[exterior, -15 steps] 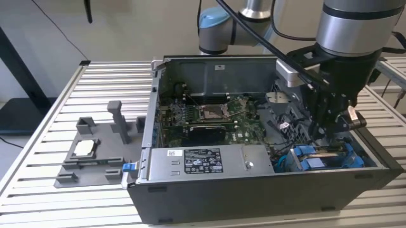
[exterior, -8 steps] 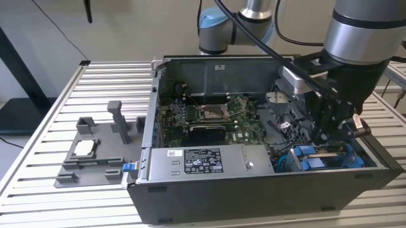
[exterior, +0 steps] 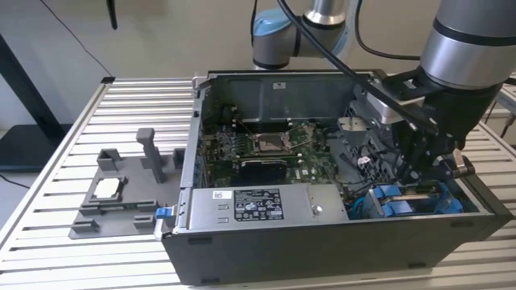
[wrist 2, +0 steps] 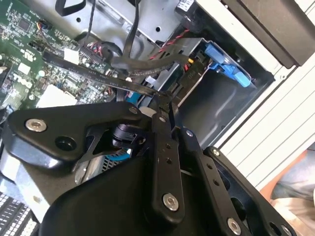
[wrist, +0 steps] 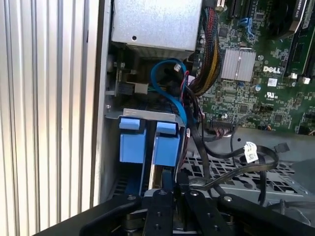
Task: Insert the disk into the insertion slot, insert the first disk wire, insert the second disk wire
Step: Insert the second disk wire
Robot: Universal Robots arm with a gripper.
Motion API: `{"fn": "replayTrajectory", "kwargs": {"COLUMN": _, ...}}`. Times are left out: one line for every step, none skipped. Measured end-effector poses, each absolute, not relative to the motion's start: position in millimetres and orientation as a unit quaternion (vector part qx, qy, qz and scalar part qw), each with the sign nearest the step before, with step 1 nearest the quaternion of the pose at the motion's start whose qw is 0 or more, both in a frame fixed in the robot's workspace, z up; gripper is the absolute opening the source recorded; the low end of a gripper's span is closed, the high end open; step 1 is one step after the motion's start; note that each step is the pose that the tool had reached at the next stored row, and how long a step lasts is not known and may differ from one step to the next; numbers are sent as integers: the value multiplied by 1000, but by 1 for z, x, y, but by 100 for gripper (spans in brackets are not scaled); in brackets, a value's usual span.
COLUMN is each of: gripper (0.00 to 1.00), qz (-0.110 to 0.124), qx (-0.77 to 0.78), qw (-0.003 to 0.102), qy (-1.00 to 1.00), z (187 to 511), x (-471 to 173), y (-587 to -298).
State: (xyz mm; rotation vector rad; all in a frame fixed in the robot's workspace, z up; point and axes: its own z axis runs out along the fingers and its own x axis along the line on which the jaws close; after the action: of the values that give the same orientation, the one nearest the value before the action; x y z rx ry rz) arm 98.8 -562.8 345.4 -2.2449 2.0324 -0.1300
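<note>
End effector (wrist: 170, 189) closed, above seated disk (wrist: 156, 162)

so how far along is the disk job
Done: the disk in its blue carrier looks seated in the insertion slot. In hand: the gripper fingers appear shut on a black wire above it. Left: neither wire looks plugged in.

1. We are seeing a white sticker (exterior: 256, 203) on the grey power-supply box (exterior: 318, 204), its print too small to read.
2. We are finding white lettering (wrist: 272, 69) on the green motherboard (wrist: 275, 101).
3. We are spotting a white tag (wrist: 250, 151) on a black cable (wrist: 231, 155), illegible.
</note>
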Motion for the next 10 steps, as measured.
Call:
{"fn": "replayTrajectory", "kwargs": {"gripper": 16, "qz": -41, "qx": -739, "qw": 56, "qy": 670, "z": 345, "x": 99, "y": -563}}
{"fn": "replayTrajectory", "kwargs": {"gripper": 16, "qz": -40, "qx": -739, "qw": 55, "qy": 670, "z": 345, "x": 99, "y": -563}}
{"fn": "replayTrajectory", "kwargs": {"gripper": 16, "qz": -38, "qx": -739, "qw": 54, "qy": 671, "z": 345, "x": 99, "y": -564}}
{"fn": "replayTrajectory", "kwargs": {"gripper": 16, "qz": -35, "qx": -739, "qw": 52, "qy": 671, "z": 345, "x": 100, "y": -564}}
{"fn": "replayTrajectory", "kwargs": {"gripper": 16, "qz": -32, "qx": -739, "qw": 51, "qy": 671, "z": 345, "x": 100, "y": -565}}
{"fn": "replayTrajectory", "kwargs": {"gripper": 16, "qz": -29, "qx": -739, "qw": 50, "qy": 671, "z": 345, "x": 101, "y": -565}}
{"fn": "replayTrajectory", "kwargs": {"gripper": 16, "qz": -26, "qx": -739, "qw": 48, "qy": 671, "z": 344, "x": 101, "y": -566}}
{"fn": "replayTrajectory", "kwargs": {"gripper": 16, "qz": -23, "qx": -739, "qw": 47, "qy": 672, "z": 344, "x": 102, "y": -566}}
{"fn": "replayTrajectory", "kwargs": {"gripper": 16, "qz": -20, "qx": -739, "qw": 46, "qy": 672, "z": 344, "x": 104, "y": -567}}
{"fn": "replayTrajectory", "kwargs": {"gripper": 16, "qz": -17, "qx": -739, "qw": 45, "qy": 672, "z": 344, "x": 106, "y": -567}}
